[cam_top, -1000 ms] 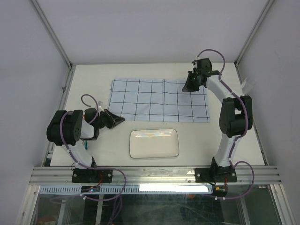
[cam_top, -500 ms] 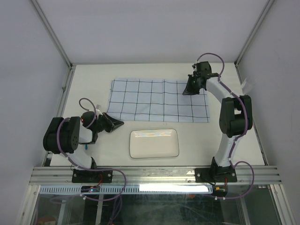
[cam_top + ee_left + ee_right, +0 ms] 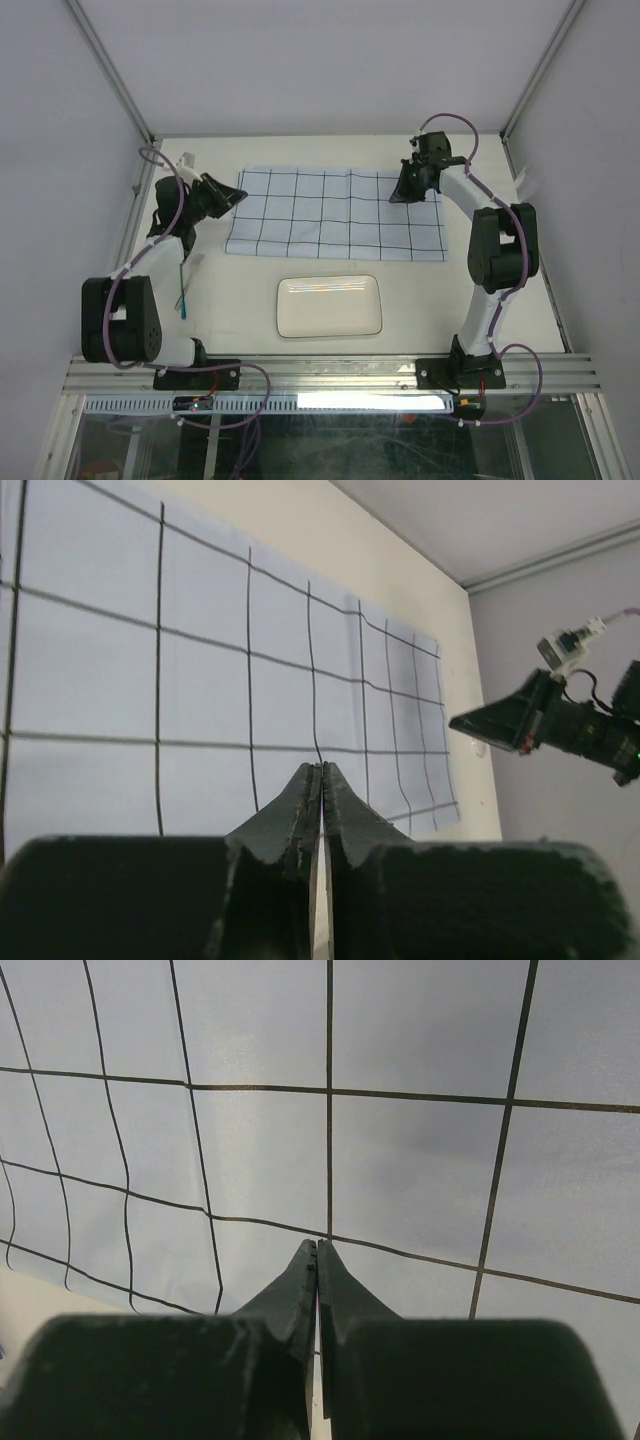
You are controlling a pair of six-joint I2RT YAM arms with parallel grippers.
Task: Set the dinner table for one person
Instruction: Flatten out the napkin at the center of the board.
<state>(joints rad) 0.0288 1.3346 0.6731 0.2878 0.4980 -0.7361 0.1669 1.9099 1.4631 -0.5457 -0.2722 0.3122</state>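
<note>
The cream-white dinner table (image 3: 240, 310) carries a pale-blue cloth (image 3: 330, 210) with dark grid lines, spread flat at the back. A white rectangular plate (image 3: 328, 306) lies in front of the cloth. My left gripper (image 3: 238, 196) reaches over the cloth's left edge, shut, with nothing seen between its jaws (image 3: 320, 768). My right gripper (image 3: 395, 194) hangs over the cloth's far right part, also shut and empty (image 3: 317, 1244). The cloth (image 3: 200, 680) lies flat under the left wrist and fills the right wrist view (image 3: 400, 1160).
A thin green stick-like thing with a blue tip (image 3: 182, 290) lies on the table by the left arm. Aluminium rails (image 3: 330, 372) edge the table, and grey walls close in the sides. My right gripper (image 3: 455, 720) shows across the cloth in the left wrist view.
My left arm has swung from beside the plate up to the cloth's left edge, uncovering the thin green thing. The right gripper has shifted only slightly.
</note>
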